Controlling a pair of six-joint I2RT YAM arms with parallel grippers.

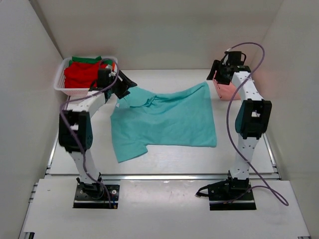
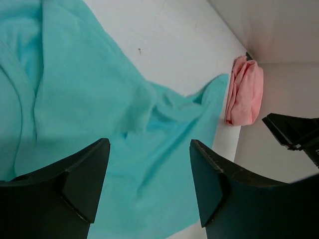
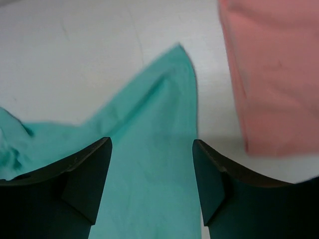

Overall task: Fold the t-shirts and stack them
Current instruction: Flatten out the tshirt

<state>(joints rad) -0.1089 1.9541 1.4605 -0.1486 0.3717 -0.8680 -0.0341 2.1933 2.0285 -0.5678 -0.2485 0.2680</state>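
Lying on the surface (image 1: 164, 162), the teal shirt (image 1: 164, 122) is stretching crosswise between the arms; the left hand (image 2: 149, 172) is hovering released over its collar, the right hand (image 3: 152, 172) released over its far corner beside the pink shirt (image 1: 227, 90).

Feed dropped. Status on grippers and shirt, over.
Left gripper, right gripper open, empty. Teal cloth t-shirt spread, unfolded. Folded salmon pink cloth shirt near its corner; nothing blocking.

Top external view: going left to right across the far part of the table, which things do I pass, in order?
white mesh basket holding a red t-shirt → teal t-shirt, spread out → salmon pink t-shirt, folded
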